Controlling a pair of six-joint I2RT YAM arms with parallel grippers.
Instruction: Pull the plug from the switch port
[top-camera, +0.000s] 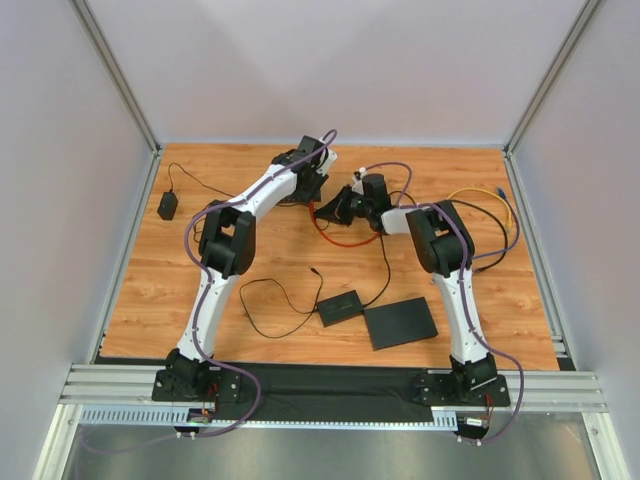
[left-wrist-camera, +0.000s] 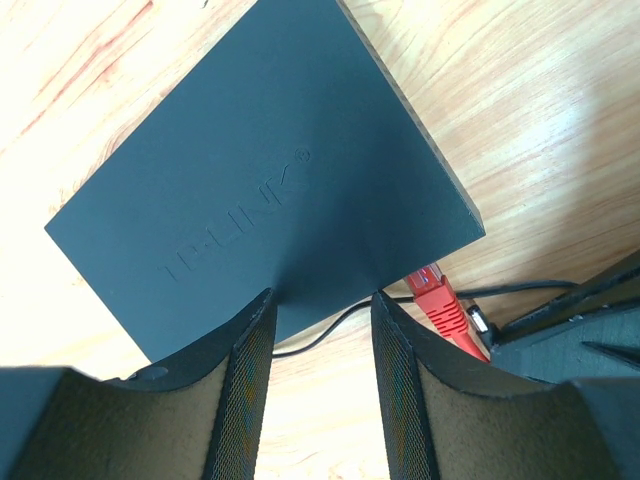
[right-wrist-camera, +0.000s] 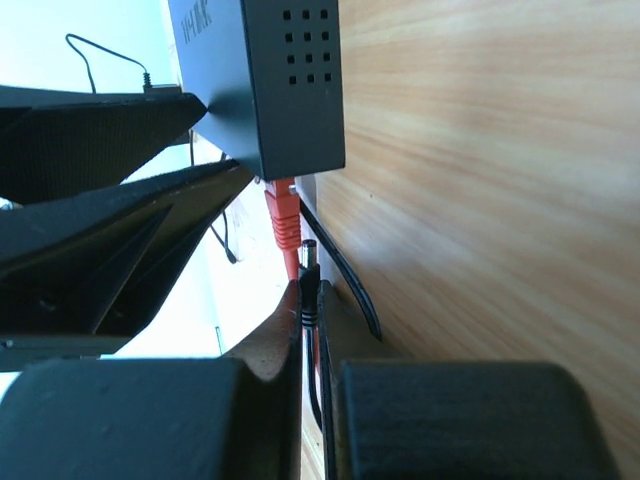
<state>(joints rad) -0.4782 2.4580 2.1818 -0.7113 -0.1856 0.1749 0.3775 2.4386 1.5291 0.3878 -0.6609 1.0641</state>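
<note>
Our left end effector (left-wrist-camera: 320, 312), fingers apart, meets the switch (left-wrist-camera: 270, 170), which looks light and slidey. Just ahead of our right end effector (right-wrist-camera: 310, 312), pinched on a black plug (right-wrist-camera: 310, 262), the red plug (right-wrist-camera: 283, 215) sits in the switch; we'd grip its stiff body.

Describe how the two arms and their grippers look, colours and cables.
Both the left arm and right arm have white links between bulky black joints, with a purple cable looped along each. The left gripper has black fingers with a mesh texture inside; the right gripper is also black.
</note>
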